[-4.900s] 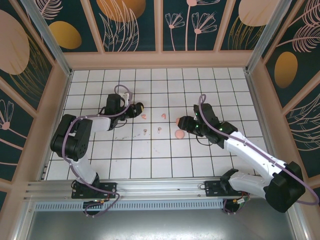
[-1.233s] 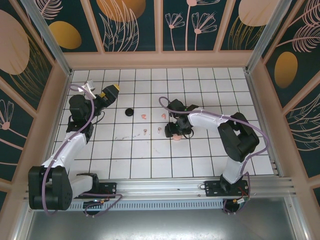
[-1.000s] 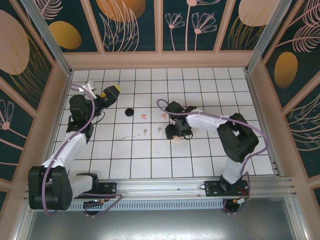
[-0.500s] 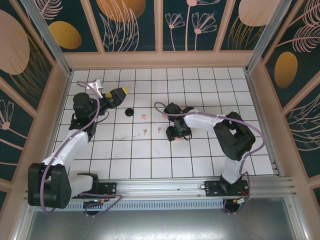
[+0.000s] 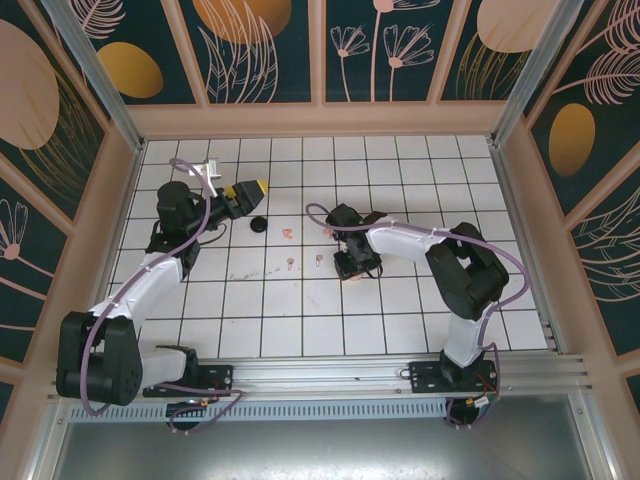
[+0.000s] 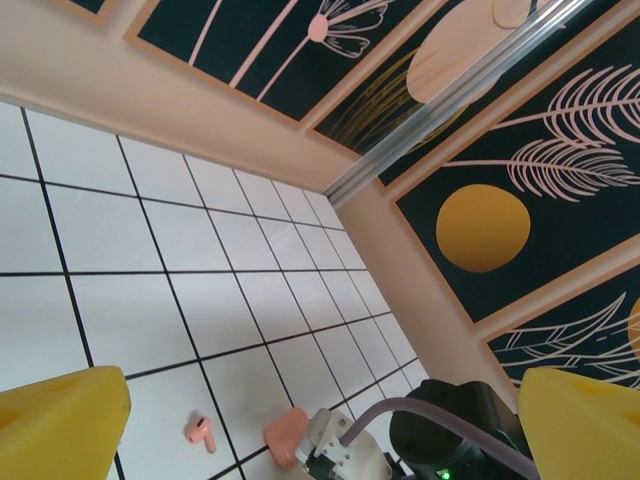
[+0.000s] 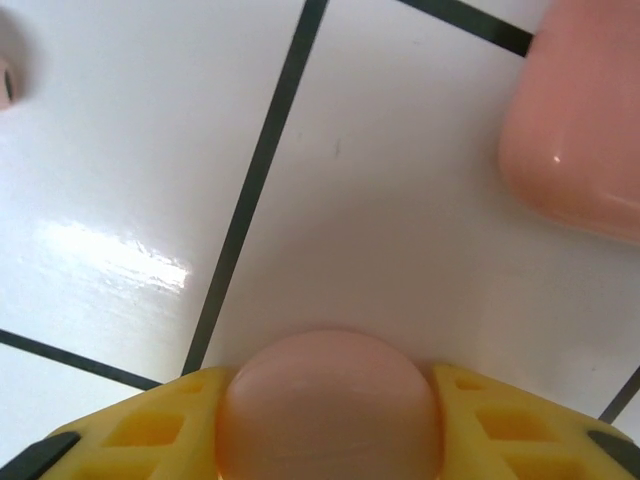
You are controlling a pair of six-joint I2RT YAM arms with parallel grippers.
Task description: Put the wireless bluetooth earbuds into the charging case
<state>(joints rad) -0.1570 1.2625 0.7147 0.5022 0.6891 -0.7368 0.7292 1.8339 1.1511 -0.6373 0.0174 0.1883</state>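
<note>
From above, the left gripper [image 5: 250, 191] hangs over the far-left tiles with its yellow fingers spread wide and nothing between them. Just near and right of it lies one small black round thing [image 5: 258, 223]. The right gripper [image 5: 355, 271] is down on the table near the centre, over a pink case [image 5: 353, 282] that peeks out at its near side; its jaws are hidden by the wrist here. Between the two grippers lie four earbuds: two coral earbuds [image 5: 288, 234] in the farther row and two pale earbuds [image 5: 290, 264] in the nearer row, all loose on the white tiles, none in a case.

In the left wrist view, the left gripper [image 6: 320, 425] is released. One yellow finger [image 6: 60, 425] sits at each lower corner, with bare tiles between them. One coral earbud [image 6: 200, 431] lies flat on a tile, and one pink case [image 6: 287, 436] is just beside the right arm's wrist.

In the right wrist view, the right gripper [image 7: 330, 425] is clenched on the pink case [image 7: 328, 385]. A yellow finger [image 7: 140, 430] presses each flank of its rounded top. A second pink rounded shape [image 7: 580, 130] lies on the tile a little beyond it, apart from the fingers. Whether the two are halves of one case I cannot tell.
</note>
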